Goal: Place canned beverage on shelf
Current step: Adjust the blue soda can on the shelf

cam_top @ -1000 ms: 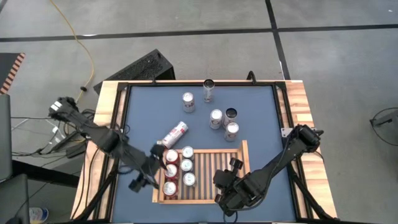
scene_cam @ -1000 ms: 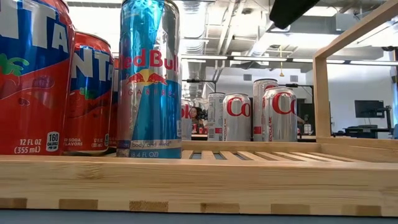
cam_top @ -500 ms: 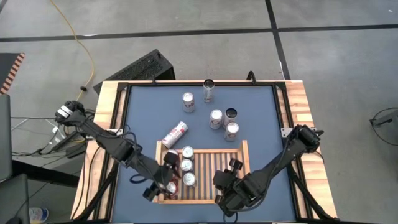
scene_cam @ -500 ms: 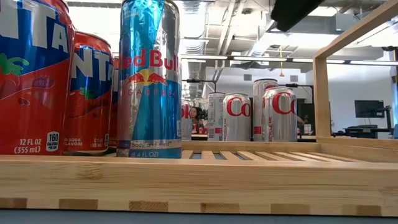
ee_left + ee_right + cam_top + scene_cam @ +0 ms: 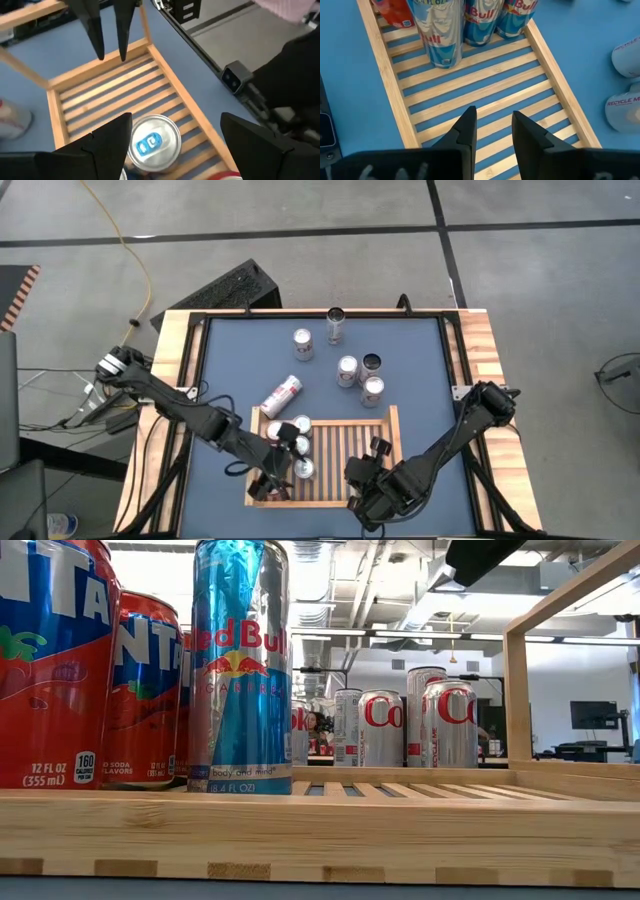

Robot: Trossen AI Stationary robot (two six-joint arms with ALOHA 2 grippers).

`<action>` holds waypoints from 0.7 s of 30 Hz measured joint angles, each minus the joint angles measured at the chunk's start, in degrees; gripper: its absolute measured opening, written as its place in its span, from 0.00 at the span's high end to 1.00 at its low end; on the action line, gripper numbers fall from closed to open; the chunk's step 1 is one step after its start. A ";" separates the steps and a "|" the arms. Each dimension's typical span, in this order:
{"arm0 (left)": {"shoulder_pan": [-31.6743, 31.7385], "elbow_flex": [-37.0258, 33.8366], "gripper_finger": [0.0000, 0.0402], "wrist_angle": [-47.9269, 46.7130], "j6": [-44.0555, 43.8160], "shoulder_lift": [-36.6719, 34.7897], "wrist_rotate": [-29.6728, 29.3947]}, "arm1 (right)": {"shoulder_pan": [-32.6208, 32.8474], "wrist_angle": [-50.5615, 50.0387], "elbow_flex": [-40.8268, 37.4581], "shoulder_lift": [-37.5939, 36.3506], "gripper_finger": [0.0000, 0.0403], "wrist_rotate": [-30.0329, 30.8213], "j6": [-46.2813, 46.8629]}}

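The light-wood shelf (image 5: 393,442) lies on the blue table near its front edge. Red Fanta cans (image 5: 50,660) and slim Red Bull cans (image 5: 301,446) stand upright on its slats at the left end. My left gripper (image 5: 270,477) hovers open above those cans, with a Red Bull can's top (image 5: 152,142) below its spread fingers. My right gripper (image 5: 492,131) hangs over the bare slats (image 5: 485,80) at the shelf's right part, fingers a little apart and empty. It also shows in the left wrist view (image 5: 111,47).
One silver-and-red can (image 5: 281,396) lies on its side just beyond the shelf's far left corner. Several cans stand upright farther back (image 5: 347,370), (image 5: 302,343), (image 5: 335,323). Diet Coke cans (image 5: 450,725) show behind the shelf. Wooden borders edge the table.
My left gripper has travelled from the shelf's left rim toward the table's near edge and right, sinking a little, and now hangs over the cans on the shelf's left end. The cans have stayed where they stood.
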 joint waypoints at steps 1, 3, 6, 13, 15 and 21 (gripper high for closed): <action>0.21 0.00 0.27 0.58 0.78 0.59 0.00 | 0.00 0.04 0.00 0.00 0.75 0.00 0.01; 0.64 0.00 0.27 1.51 1.24 1.68 0.39 | 0.00 0.04 0.00 0.00 0.75 0.00 0.66; 1.07 0.00 0.27 2.16 2.33 2.58 0.97 | 0.01 0.05 0.00 0.02 0.75 0.00 1.53; 1.20 0.00 0.27 1.02 9.79 7.97 -2.47 | 0.26 0.07 0.00 0.02 0.75 0.02 1.99; 1.20 0.00 0.27 1.30 9.89 8.97 -2.68 | 0.37 0.27 0.00 0.02 0.75 0.01 2.05; 1.24 0.00 0.27 1.67 11.01 9.15 -3.19 | 0.37 0.25 0.00 0.04 0.75 0.02 2.36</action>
